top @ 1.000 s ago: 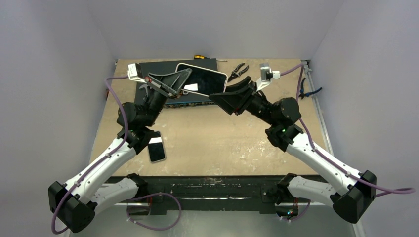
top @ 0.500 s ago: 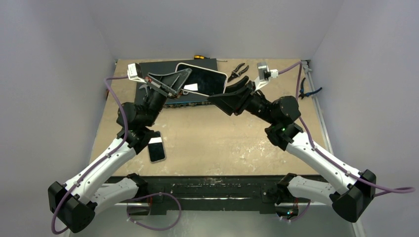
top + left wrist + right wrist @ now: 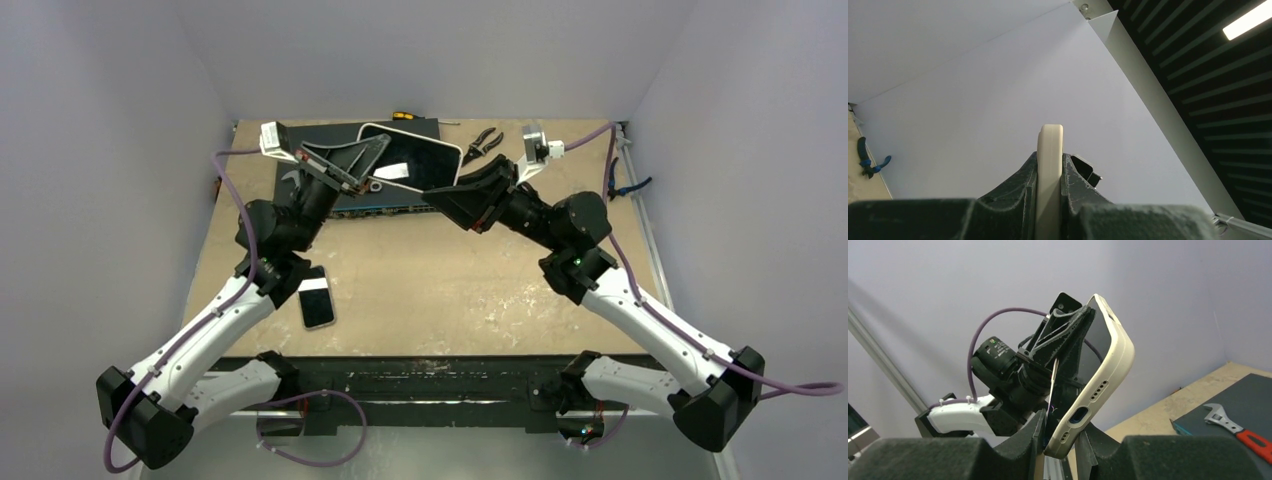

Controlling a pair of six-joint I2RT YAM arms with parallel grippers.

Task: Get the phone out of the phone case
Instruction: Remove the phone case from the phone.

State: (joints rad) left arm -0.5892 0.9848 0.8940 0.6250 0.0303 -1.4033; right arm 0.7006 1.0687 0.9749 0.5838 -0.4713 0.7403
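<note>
Top external view: we see both arms reaching over the far half of the table (image 3: 450, 290) and meeting above the dark mat (image 3: 320, 135).
Task's thing: the phone (image 3: 420, 160) sits inside the cream phone case (image 3: 1123, 360). It is held in the air between the two grippers, clear of the mat, with the screen tilted up toward the overhead camera.
Left gripper (image 3: 1050, 161): its fingers are pressed onto one long edge of the case, one on the screen side and one on the back. The left wrist view shows the cream rim pinched tight between them.
Right gripper (image 3: 1063, 440): its fingers straddle the bottom end by the charging port and appear to bear on both faces. We judge this a grip on the case, though contact on the back side is hard to see.
Done so far: the cased phone is lifted and shared between both grippers.
Left to do: the whole separation. We see no gap between the case lip and the phone and no corner peeled, so as far as we can tell it has not begun.
Second phone (image 3: 317, 298): lies flat on the table near the left arm, untouched.
Small tools: pliers (image 3: 484, 143) and a screwdriver (image 3: 403, 115) lie at the far edge and a wrench (image 3: 1230, 420) on the mat, all apart from the grippers.
</note>
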